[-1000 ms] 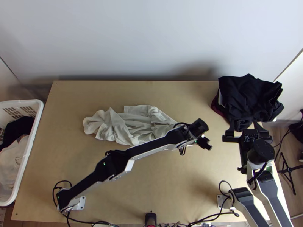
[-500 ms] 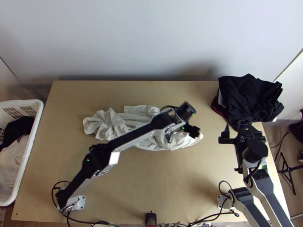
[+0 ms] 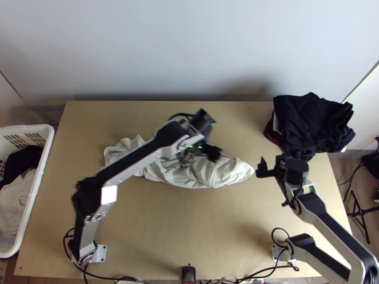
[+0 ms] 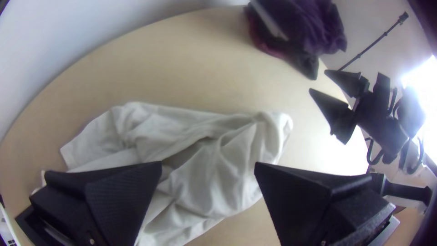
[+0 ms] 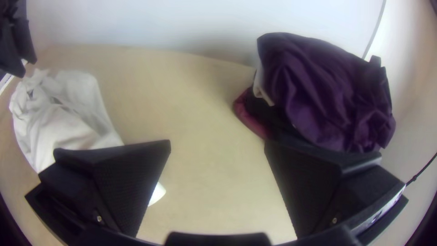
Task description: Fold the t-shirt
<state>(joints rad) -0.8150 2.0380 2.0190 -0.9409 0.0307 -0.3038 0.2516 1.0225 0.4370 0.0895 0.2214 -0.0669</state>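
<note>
The white t-shirt [image 3: 208, 173] lies bunched and crumpled across the middle of the table. Above its middle hangs my left gripper [image 3: 215, 152]; in the left wrist view the left gripper [image 4: 208, 166] stands open over the shirt [image 4: 227, 159], with no cloth between its fingers. Off the shirt's right end is my right gripper [image 3: 270, 165]. In the right wrist view the right gripper [image 5: 217, 143] is open over bare wood, and the shirt [image 5: 68, 123] lies partly behind one finger.
A pile of dark clothes [image 3: 310, 120] rests at the table's back right corner, with a dark red piece under it. A white laundry basket [image 3: 40, 189] holding clothes stands at the left edge. The wall rises behind the table [image 3: 151, 236].
My left gripper has moved left and up the picture, uncovering the shirt's right end. My right gripper has moved left, away from the dark pile. The shirt keeps its place.
</note>
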